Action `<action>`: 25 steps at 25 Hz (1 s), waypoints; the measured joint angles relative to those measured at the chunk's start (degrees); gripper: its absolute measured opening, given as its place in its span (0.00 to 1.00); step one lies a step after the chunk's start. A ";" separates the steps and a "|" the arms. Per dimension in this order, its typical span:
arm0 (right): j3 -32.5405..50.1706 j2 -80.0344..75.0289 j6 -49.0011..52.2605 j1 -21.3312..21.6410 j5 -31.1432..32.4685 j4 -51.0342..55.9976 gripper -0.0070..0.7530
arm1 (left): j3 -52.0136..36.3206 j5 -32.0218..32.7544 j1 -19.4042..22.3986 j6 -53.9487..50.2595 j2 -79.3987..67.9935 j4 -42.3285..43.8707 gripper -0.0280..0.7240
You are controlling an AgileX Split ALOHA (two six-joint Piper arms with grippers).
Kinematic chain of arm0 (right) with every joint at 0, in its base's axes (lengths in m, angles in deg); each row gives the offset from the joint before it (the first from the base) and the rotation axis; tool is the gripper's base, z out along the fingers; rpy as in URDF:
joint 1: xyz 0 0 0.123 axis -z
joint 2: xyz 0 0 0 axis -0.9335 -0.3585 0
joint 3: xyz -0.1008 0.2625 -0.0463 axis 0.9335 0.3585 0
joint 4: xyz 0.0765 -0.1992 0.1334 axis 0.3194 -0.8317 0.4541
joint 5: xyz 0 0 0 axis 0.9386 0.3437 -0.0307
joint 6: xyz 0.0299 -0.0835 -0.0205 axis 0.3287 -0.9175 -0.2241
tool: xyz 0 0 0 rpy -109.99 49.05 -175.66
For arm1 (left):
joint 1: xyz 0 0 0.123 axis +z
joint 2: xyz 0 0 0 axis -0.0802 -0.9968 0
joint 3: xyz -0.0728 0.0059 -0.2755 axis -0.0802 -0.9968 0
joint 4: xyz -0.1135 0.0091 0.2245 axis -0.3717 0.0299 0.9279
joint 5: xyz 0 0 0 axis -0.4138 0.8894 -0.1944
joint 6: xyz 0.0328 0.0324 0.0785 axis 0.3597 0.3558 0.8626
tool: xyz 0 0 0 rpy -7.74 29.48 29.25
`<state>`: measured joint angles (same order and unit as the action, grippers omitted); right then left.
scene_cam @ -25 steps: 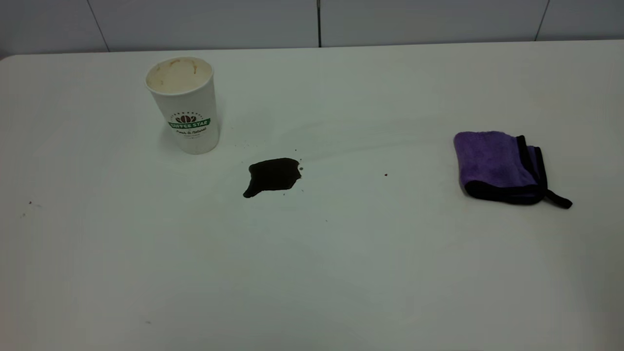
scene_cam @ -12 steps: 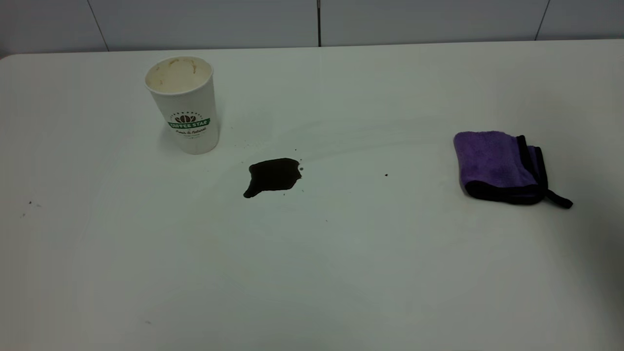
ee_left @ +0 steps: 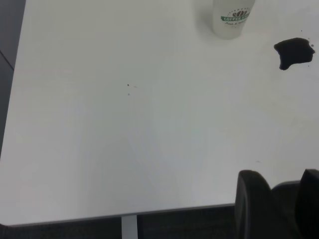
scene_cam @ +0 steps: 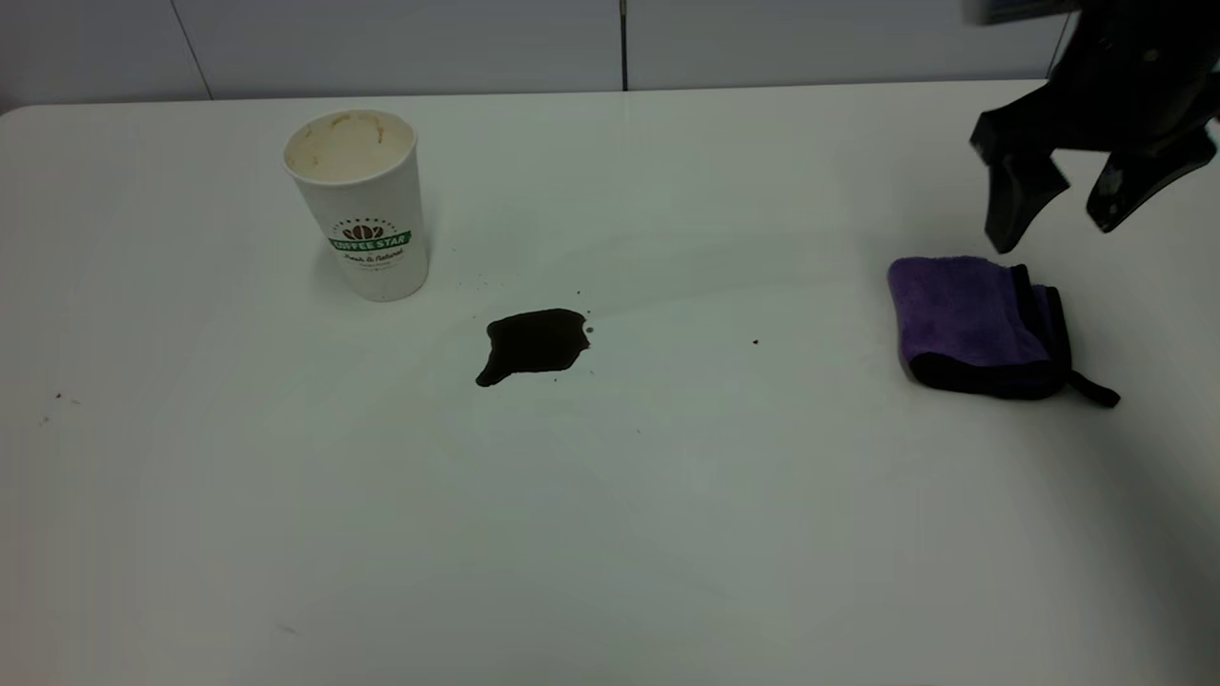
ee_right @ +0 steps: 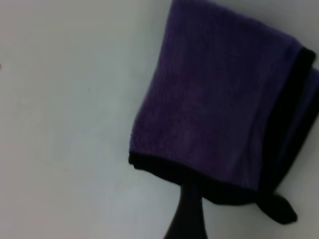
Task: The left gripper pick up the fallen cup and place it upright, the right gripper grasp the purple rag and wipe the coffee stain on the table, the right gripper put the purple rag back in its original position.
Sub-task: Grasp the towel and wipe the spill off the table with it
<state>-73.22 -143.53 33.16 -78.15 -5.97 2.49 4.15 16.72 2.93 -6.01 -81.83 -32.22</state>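
Observation:
The cup stands upright at the back left of the table, its tan-stained inside showing; it also appears in the left wrist view. The coffee stain lies to the right of the cup, toward the front, and is seen in the left wrist view as well. The purple rag lies folded at the right. My right gripper hangs open just above the rag's far side, clear of it. One of its fingers shows over the rag. My left gripper hangs partly open, well above the table.
Tiny dark specks dot the table between the stain and the rag. A grey panelled wall runs behind the table's far edge. The table's near-left edge shows in the left wrist view.
My right gripper has come into the exterior view from the upper right and now hangs over the rag. The cup, stain and rag have not moved.

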 joint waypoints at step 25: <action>-9.85 -16.78 -0.05 -0.66 -3.98 2.71 0.30 | 0.00 0.00 0.00 0.00 0.00 0.00 0.36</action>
<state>-83.07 -160.31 33.11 -78.82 -9.95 5.20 4.15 16.72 2.93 -6.01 -81.83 -32.22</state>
